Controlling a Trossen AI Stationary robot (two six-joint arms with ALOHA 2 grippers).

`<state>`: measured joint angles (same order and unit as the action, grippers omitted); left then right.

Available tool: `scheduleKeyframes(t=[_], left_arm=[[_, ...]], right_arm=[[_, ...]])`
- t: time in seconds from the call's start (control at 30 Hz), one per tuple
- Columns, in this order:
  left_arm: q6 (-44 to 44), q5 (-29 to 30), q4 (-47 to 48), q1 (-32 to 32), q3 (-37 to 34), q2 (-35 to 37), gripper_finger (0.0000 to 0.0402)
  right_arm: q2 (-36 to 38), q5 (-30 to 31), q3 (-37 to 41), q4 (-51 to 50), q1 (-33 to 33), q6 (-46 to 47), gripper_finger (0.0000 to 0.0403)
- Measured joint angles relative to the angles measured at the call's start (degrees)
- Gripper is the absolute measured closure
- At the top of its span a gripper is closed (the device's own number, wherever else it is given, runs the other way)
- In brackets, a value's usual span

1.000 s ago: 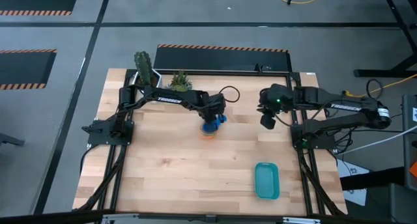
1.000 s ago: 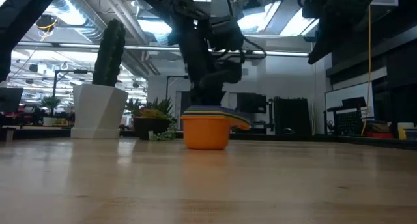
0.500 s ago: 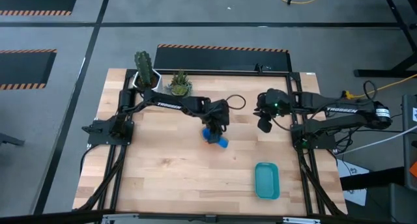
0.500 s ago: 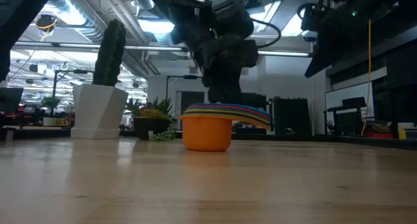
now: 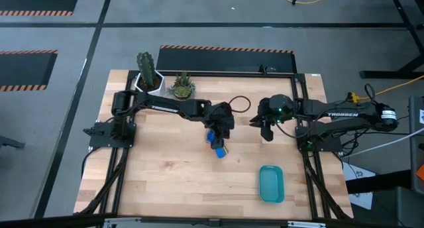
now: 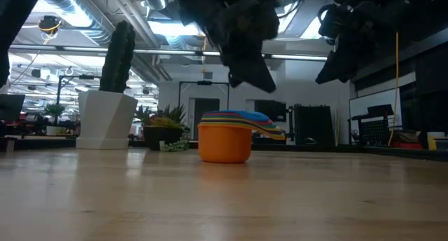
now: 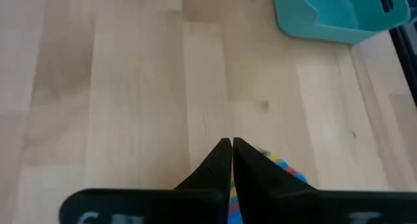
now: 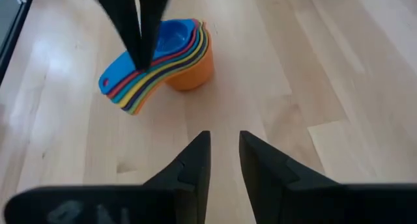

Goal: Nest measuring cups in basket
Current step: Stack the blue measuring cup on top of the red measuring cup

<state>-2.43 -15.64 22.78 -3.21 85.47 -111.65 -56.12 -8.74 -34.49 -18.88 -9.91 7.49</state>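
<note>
The measuring cups [image 5: 216, 144] stand nested in one stack on the table's middle, the orange one outermost [image 6: 225, 141] and a blue one innermost [image 8: 171, 36]. Their fanned handles [image 8: 127, 87] point toward the near right. My left gripper [image 6: 264, 85] is shut and points down, just over the handles. The low view shows a gap between it and the stack. My right gripper [image 8: 225, 152] is open and hovers to the stack's right [image 5: 265, 130], facing it. The teal basket [image 5: 271, 183] lies at the near right, also in the left wrist view [image 7: 339, 19].
A white pot with a cactus [image 5: 147, 72] and a small plant [image 5: 181, 85] stand at the far left edge; the low view shows the pot [image 6: 106, 118] behind the stack. Bare wood lies between the stack and the basket.
My left gripper moved toward the near right and the stack turned nearly on the spot. The handles swung round from the right toward the near right. The gripper then rose clear of the stack. My right gripper moved left toward the stack.
</note>
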Motion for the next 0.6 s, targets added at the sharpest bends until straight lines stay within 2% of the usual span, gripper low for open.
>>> scheduleKeyframes(t=[0.23, 0.47, 0.6], left_arm=[[-1.2, -0.4, 9.5, 1.6, 0.1, 4.4, 0.0397], [-5.8, -1.3, 16.5, 7.5, 0.0, 4.6, 0.0399], [-8.7, 3.0, 17.4, 11.6, 0.0, 3.9, 0.0399]], right_arm=[[-0.9, 0.0, 0.1, 2.3, 0.0, 1.0, 0.0317], [-6.8, 0.0, 0.1, 9.2, 0.1, 3.0, 0.0317], [-11.6, 0.0, 0.1, 12.7, 0.5, 3.0, 0.0317]])
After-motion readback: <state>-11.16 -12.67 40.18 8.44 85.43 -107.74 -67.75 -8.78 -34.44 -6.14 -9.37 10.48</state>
